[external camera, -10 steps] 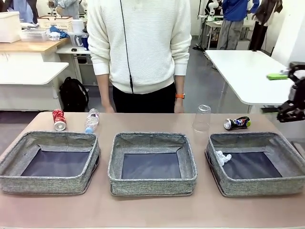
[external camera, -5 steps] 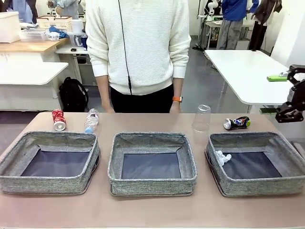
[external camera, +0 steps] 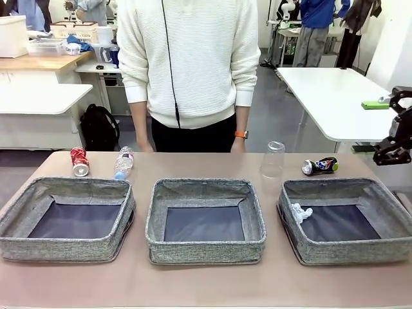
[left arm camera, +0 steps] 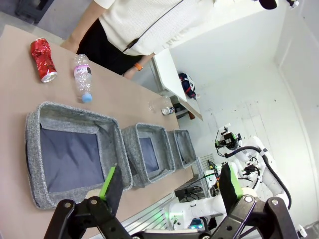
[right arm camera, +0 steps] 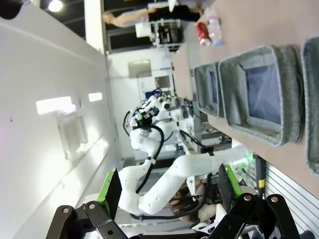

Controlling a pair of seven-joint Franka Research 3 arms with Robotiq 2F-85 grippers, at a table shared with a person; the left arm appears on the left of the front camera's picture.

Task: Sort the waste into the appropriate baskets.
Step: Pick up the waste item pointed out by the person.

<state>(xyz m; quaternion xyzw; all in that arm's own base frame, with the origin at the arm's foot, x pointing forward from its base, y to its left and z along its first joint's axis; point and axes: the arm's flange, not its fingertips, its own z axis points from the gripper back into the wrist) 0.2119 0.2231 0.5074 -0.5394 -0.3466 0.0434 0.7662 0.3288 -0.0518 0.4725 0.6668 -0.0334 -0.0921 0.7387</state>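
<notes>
Slightly shifted: right arm (external camera: 402,129), beyond the right edge of the tabletop (external camera: 206,286). Left gripper (left arm camera: 169,185) and right gripper (right arm camera: 168,190) stand released (nothing grasped). Crumpled white paper ball (external camera: 300,212) lies in the right grey woven-fabric basket (external camera: 354,251).

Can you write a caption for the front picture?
Paper ball in the right basket; red can, bottle, cup and dark can wait behind.

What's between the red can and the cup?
Front view: the bottle, right beside the can; from there to the cup, bare table.
</notes>
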